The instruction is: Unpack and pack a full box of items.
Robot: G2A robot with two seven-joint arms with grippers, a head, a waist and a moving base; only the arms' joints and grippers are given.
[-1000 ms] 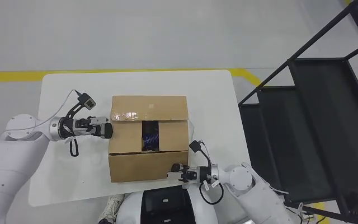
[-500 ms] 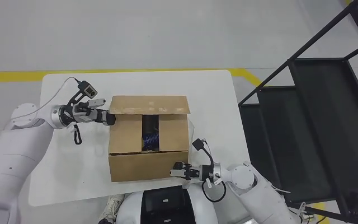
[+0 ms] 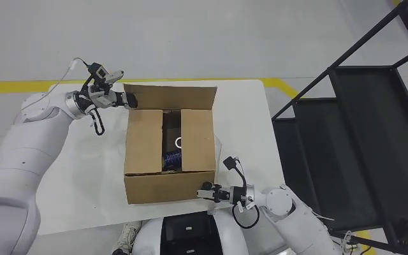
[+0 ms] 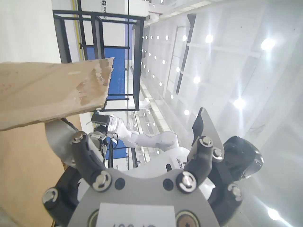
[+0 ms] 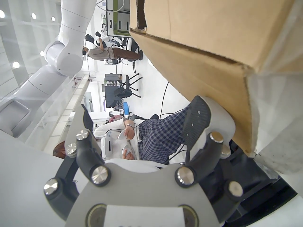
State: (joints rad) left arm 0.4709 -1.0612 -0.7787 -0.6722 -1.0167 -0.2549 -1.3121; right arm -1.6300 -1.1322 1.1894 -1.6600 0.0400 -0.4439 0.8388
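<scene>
A brown cardboard box point(image 3: 169, 156) stands in the middle of the white table point(image 3: 245, 118). Its far flap point(image 3: 171, 97) stands upright, and two side flaps lie partly across the top with a gap between them. In that gap I see a blue item point(image 3: 171, 159) and other dark things. My left gripper point(image 3: 125, 100) is open at the far flap's left corner; in the left wrist view one finger point(image 4: 59, 128) rests against the flap point(image 4: 47, 90). My right gripper point(image 3: 206, 191) is open at the box's near right corner, one finger point(image 5: 197, 119) pressed on the box wall point(image 5: 201, 24).
A black metal rack stands right of the table. A yellow floor line point(image 3: 38, 85) runs behind the table. Bare table lies left of the box point(image 3: 83, 178) and to its right point(image 3: 245, 146).
My left gripper has swung from the box's left side to the far left corner, and the far flap has risen from lying flat to upright. The right gripper has hardly moved.
</scene>
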